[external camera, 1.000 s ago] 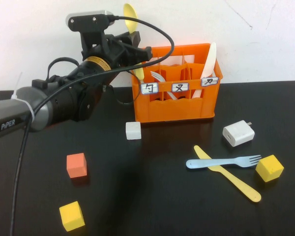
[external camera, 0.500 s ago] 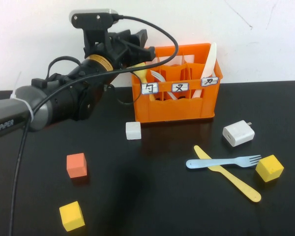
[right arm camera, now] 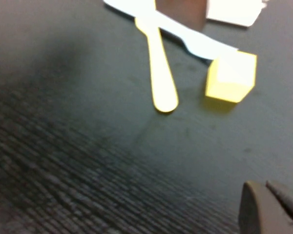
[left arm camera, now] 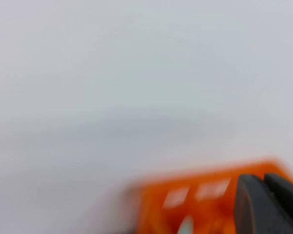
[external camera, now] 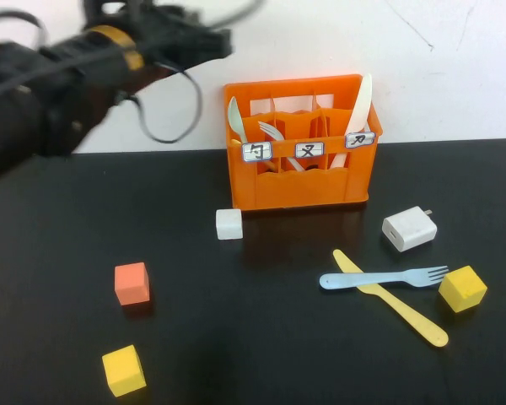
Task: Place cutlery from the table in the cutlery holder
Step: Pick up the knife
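The orange cutlery holder (external camera: 295,181) stands at the back of the table, against the wall. A pale green spoon (external camera: 234,116) stands in its left compartment, bowl up. On the table in front, the light blue fork (external camera: 379,278) lies across the long pale yellow knife (external camera: 396,302). My left gripper (external camera: 218,42) hovers up and to the left of the holder, shut and empty. Its wrist view shows the dark fingers (left arm camera: 249,204) pressed together, with the holder (left arm camera: 185,195) behind them. My right gripper (right arm camera: 266,187) is shut, well above the table near the knife (right arm camera: 158,73) and fork (right arm camera: 195,41).
A white cube (external camera: 228,224) sits by the holder's front left corner and a white charger block (external camera: 409,228) to its front right. A yellow cube (external camera: 462,288) lies at the fork's tines. An orange cube (external camera: 131,283) and another yellow cube (external camera: 122,369) lie front left.
The left gripper let a yellow spoon drop into the holder's left compartment. It then swung up and to the left, away from the holder, and its jaws shut. The right gripper stayed shut.
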